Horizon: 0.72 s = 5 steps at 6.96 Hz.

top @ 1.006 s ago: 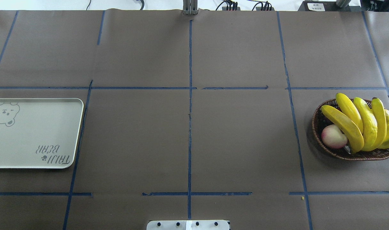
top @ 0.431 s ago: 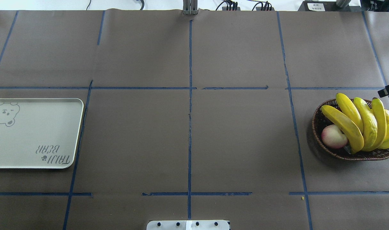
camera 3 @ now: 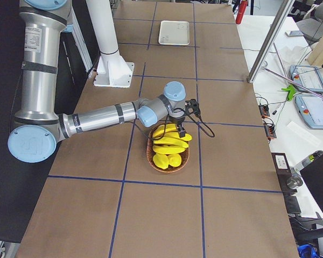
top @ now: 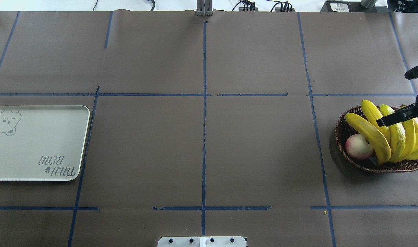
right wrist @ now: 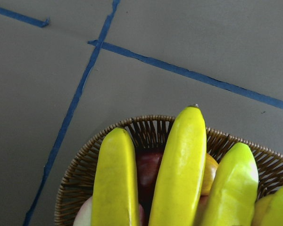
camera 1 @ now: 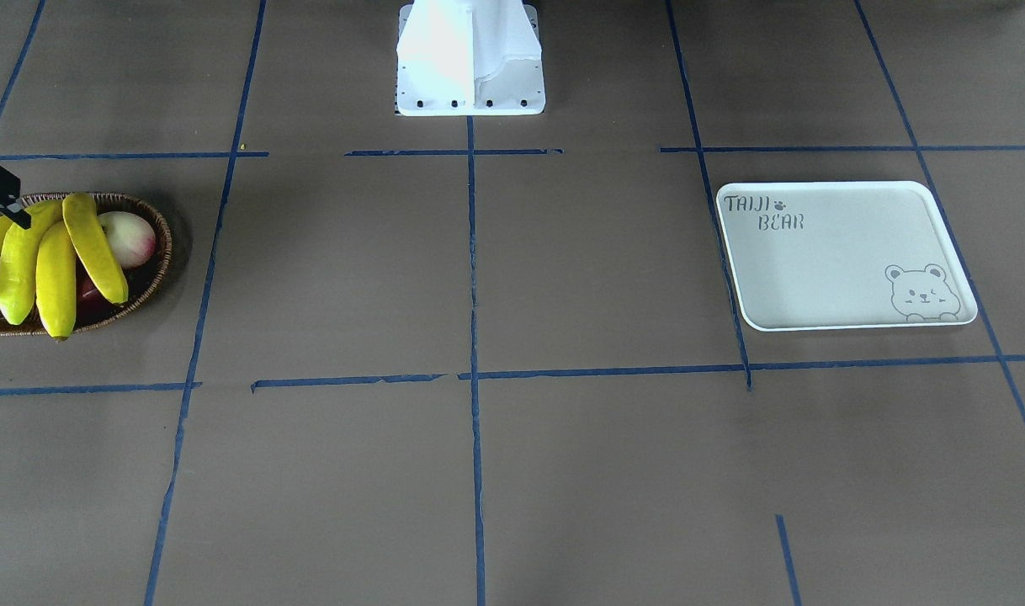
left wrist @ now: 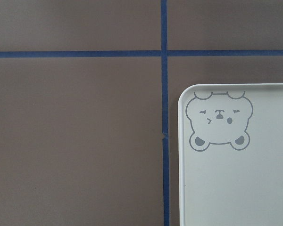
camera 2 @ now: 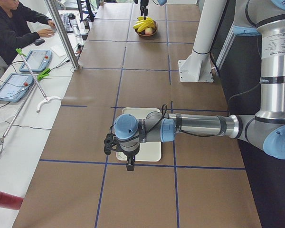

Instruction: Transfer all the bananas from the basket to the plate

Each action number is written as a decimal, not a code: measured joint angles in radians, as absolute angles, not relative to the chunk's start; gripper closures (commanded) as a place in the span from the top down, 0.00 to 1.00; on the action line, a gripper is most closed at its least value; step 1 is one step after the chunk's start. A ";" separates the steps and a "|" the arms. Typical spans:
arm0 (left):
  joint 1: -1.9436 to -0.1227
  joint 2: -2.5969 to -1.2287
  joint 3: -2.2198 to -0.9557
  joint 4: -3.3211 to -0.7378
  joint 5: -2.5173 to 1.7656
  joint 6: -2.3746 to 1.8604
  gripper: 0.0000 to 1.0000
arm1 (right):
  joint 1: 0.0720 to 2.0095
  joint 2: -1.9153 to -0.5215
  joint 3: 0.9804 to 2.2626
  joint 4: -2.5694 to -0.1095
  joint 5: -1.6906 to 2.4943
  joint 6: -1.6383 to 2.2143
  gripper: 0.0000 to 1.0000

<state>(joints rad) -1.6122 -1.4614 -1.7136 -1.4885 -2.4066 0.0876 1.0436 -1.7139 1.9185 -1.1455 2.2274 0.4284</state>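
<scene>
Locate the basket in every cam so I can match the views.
Front-facing: basket at the left edge, mid-height.
Overhead: basket at the right edge, mid-height.
Exterior left: basket top centre, at the table's far end.
Exterior right: basket near the picture's centre.
Left wrist: not in it.
Right wrist: basket across the bottom.
Shared landmark: the bananas lying in it.

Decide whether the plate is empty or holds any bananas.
Empty. The plate shows only its bear print; the bananas all lie in the basket.
</scene>
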 measured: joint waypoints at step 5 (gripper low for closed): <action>-1.612 -1.460 -1.709 -1.491 -2.407 0.087 1.00 | 0.934 -1.722 1.953 -1.141 2.126 0.471 0.80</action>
